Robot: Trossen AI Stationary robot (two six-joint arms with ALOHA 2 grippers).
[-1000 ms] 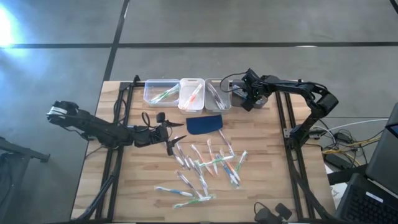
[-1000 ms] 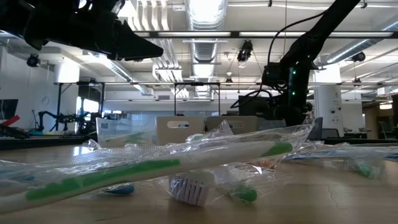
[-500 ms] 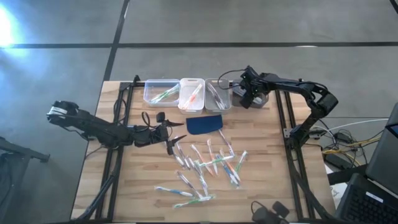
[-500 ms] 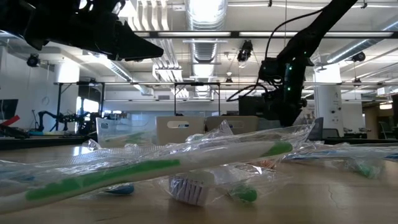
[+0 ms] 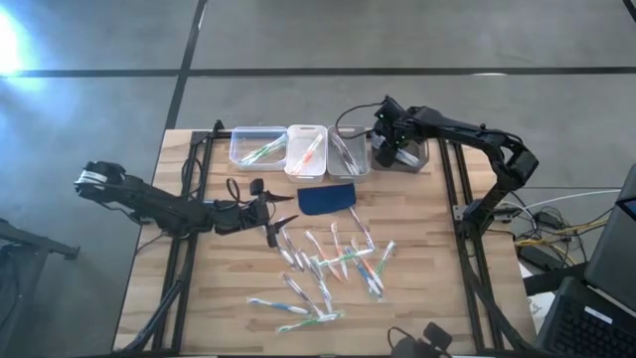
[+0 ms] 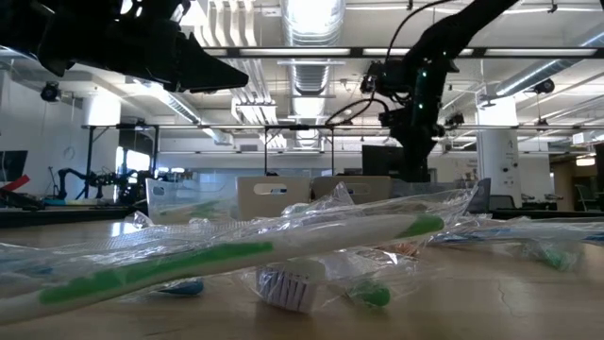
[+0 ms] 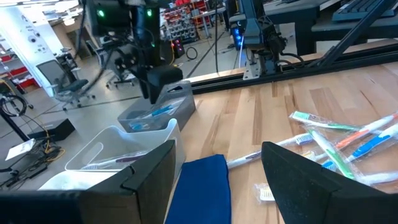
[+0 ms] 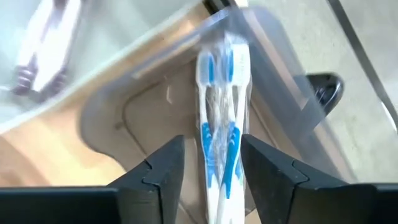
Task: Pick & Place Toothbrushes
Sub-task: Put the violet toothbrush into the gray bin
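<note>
Blue toothbrushes (image 8: 217, 130) lay binned beneath the right gripper's (image 8: 208, 165) parted, empty fingers — many remained loose (image 5: 333, 268) beyond the left gripper's (image 5: 278, 221) spread fingers.

The worktop (image 5: 417, 249) is seen from straight overhead and level at its surface, while each wrist view is aimed closely past its own end effector, bins (image 7: 149, 118) being shared.
</note>
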